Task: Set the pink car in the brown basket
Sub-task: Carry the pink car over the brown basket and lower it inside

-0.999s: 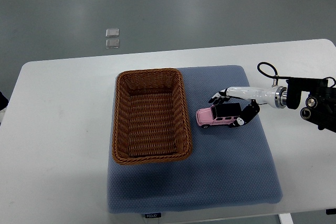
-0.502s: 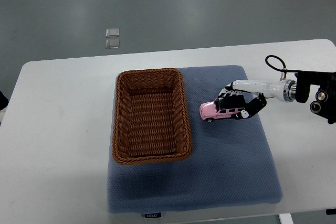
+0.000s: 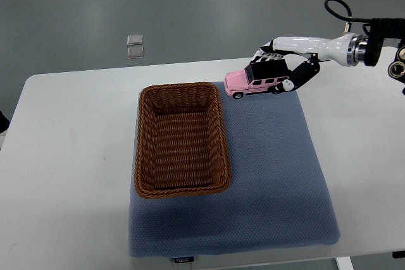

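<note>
Pink car (image 3: 252, 81): a small boxy toy off-roader with a black roof, held in the air with its nose pointing away from the wrist, toward the basket side.
Where it is: inside the right hand (image 3: 285, 71), appearing over the far edge of the blue mat (image 3: 272, 175); how far it is lifted cannot be told from this steep view.
Fingers (image 3: 297, 79): curled around the car's rear half, dark digits over the roof and a thumb against the near side; they grip the car.
Handling: it looks rigid and hard, probably light, with smooth paint that may slip; the wheels may roll once it is set down.
Best hold: across the body at the cabin, sides and roof, as now; the wheels and small trim seem poor places to pinch.
Brown basket (image 3: 147, 156): woven, rectangular, open-topped, lying beyond the car's nose from the fingers and nearer the robot, apart from the car.
Tabletop (image 3: 69, 156): white, carrying mat and basket.
Left hand: not seen.
Stage: judged as carrying, with release not yet due.
</note>
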